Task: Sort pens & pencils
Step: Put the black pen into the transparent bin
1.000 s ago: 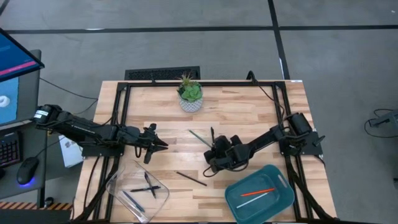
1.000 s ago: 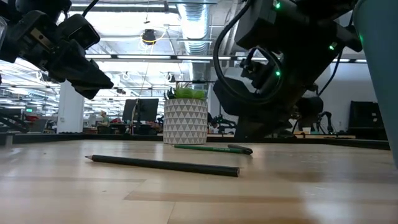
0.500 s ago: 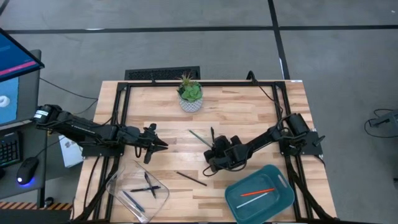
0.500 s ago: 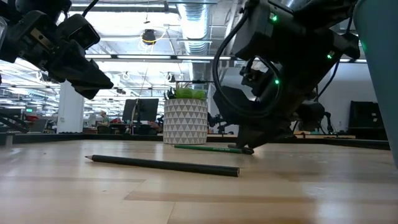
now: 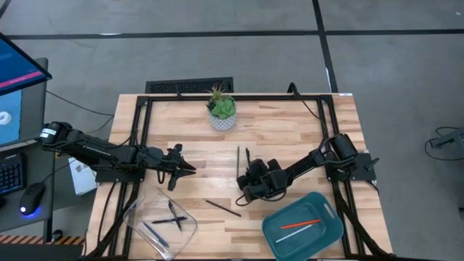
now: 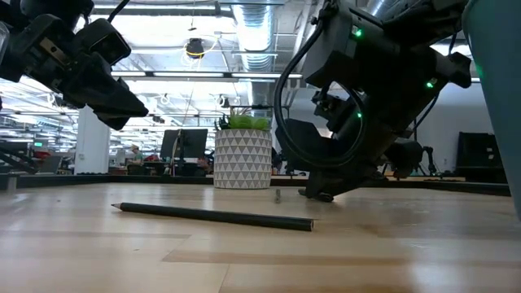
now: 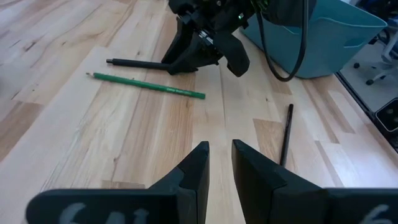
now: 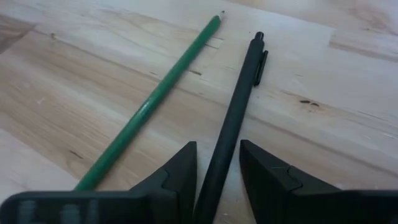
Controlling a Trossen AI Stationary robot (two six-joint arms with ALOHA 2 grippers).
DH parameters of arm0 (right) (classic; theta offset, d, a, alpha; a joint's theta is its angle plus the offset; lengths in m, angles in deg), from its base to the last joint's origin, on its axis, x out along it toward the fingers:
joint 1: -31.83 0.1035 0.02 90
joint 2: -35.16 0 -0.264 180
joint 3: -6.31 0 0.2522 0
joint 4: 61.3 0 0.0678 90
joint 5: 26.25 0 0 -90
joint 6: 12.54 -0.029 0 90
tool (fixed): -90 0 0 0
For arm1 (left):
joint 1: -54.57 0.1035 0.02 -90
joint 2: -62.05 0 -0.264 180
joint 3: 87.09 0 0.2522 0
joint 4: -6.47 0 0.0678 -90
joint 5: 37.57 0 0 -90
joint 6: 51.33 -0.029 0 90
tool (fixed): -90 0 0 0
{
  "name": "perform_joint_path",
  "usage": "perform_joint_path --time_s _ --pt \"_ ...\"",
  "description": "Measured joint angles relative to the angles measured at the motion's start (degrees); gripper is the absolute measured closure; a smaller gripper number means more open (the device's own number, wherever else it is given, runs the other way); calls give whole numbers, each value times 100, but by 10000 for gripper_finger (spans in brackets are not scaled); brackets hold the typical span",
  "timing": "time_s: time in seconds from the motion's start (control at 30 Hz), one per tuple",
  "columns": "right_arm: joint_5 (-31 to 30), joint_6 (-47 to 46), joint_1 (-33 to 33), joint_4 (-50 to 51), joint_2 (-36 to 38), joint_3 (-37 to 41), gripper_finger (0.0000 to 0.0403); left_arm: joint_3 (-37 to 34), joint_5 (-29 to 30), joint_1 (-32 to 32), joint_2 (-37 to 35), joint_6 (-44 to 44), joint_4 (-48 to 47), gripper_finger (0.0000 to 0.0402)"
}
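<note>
A black pen (image 8: 239, 93) and a green pencil (image 8: 155, 99) lie side by side on the table, pointing near to far, at mid-table (image 5: 238, 159). My right gripper (image 8: 217, 168) is low over the pen's near end, open, one finger on each side of it. A dark pencil (image 5: 222, 208) lies flat nearer the front edge. My left gripper (image 5: 190, 168) hangs above the table's left half, fingers slightly apart (image 7: 221, 165) with nothing between them. My right gripper comes slanting down from the near right, its fingers (image 8: 180, 168) running along the black pen's near end (image 8: 221, 155), which lies flat on the table. Whether the fingers touch the pen, or the green pencil beside them, I cannot tell.
A clear tray (image 5: 138, 217) at the front left holds several dark pens. A teal bin (image 5: 330, 235) at the front right holds an orange-red stick and a white one. A potted plant (image 5: 222, 109) stands at the far middle. Black frame rails border the table.
My right gripper has sunk a little to the table top over the black pen. The green pencil, which lay slanted, has swung round: its far tip went toward the table's right and it now lies parallel to the pen.
</note>
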Motion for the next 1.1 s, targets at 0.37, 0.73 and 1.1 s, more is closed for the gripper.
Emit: perform_joint_path --time_s 0.37,0.73,1.1 --pt "0 -4 -15 7 -9 7 300 2 -2 0 0 0 0 342" --pt "18 75 -17 -2 -13 7 340 2 -1 2 0 0 0 342" --pt "17 90 -16 -2 -15 9 340 2 -1 2 0 -2 0 342"
